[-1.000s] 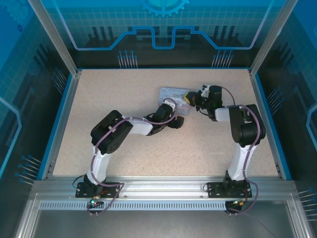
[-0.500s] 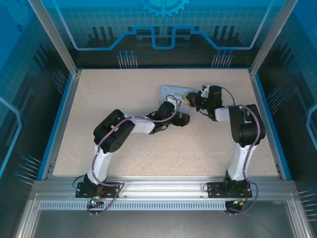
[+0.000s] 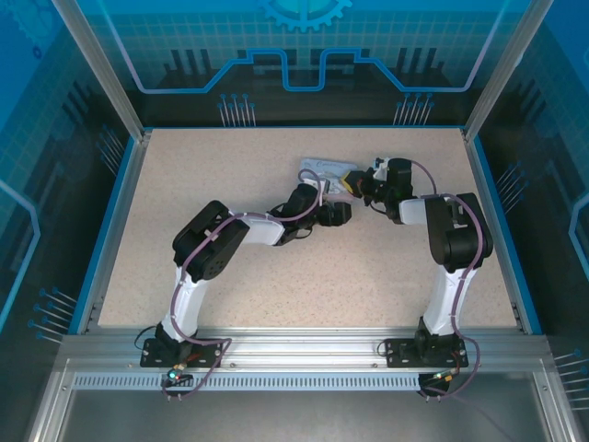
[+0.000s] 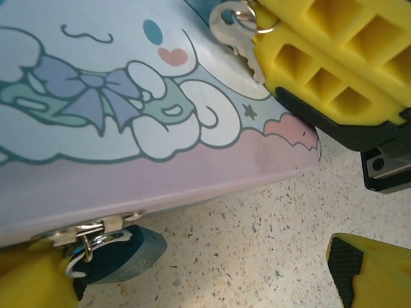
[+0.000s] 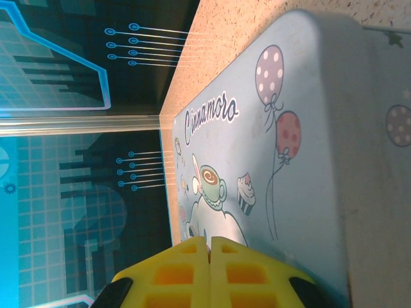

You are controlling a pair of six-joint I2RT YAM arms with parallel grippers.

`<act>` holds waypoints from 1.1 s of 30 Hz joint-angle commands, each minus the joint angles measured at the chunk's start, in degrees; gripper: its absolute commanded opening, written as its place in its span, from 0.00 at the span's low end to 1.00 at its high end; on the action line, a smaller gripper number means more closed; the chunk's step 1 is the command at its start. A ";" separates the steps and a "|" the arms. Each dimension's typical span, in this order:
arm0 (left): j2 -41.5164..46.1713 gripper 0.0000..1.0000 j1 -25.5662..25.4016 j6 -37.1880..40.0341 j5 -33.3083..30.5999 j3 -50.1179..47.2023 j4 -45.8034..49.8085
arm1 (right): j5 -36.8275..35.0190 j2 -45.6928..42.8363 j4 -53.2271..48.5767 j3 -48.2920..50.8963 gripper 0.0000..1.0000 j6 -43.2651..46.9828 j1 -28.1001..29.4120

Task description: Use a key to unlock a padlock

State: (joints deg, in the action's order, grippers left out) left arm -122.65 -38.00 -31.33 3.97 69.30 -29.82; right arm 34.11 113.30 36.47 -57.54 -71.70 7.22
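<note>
L pincer [image 4: 192, 285] stands wide open w/ nothing in it. Its yellow tips sit at the bottom corners of the L wrist view, low by the tin's front wall. I read that as lining up on the padlock [image 4: 119, 256]. The padlock hangs from the hasp [image 4: 96, 228] at the tin's front edge, body down at the table [image 4: 257, 244], just beside my L tip. Prob. reason for the open jaws: the lock body needs steadying before a key goes in.

R pincer [image 5: 209, 260] is closed, tips pressed together, over the lid of the tin [image 5: 289, 147]. The key [image 4: 232, 35] w/ its ring sticks out beside those tips above the lid's corner. It looks pinched by the ring, tho I can't see the contact itself. Held there, it's ready while L sorts the lock.

Views: L wrist cam gives me key, padlock and hasp together. They're well apart, key at one lid corner, lock at the front edge. R wrist cam gives the closed tips and lid print, no help on the keyhole. Top cam shows both arms meeting at the tin mid-table; lock and key are too small there to make out.
</note>
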 commanded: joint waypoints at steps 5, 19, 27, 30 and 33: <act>-0.64 0.91 0.16 -6.07 2.59 -1.52 -7.89 | 1.00 1.76 -2.01 -0.99 0.00 1.31 0.17; -1.87 0.75 -0.03 -14.48 -1.95 -5.40 -14.81 | 1.35 2.52 -2.19 -1.35 0.00 1.55 0.07; -2.05 0.68 -0.20 -16.14 -4.62 -5.85 -12.42 | 1.56 2.90 -2.10 -1.61 0.00 1.47 -0.01; -1.93 0.66 -0.40 -16.64 -6.22 -5.82 -10.07 | 1.56 2.91 -2.10 -1.57 0.00 1.44 -0.01; -1.82 0.64 -0.53 -17.00 -7.75 -6.09 -8.95 | 1.65 3.01 -2.10 -1.54 0.00 1.48 0.06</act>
State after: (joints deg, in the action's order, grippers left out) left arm -123.81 -38.15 -47.13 -0.86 64.07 -41.01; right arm 35.42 114.37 36.49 -58.59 -71.53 7.16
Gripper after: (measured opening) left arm 0.648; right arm 0.043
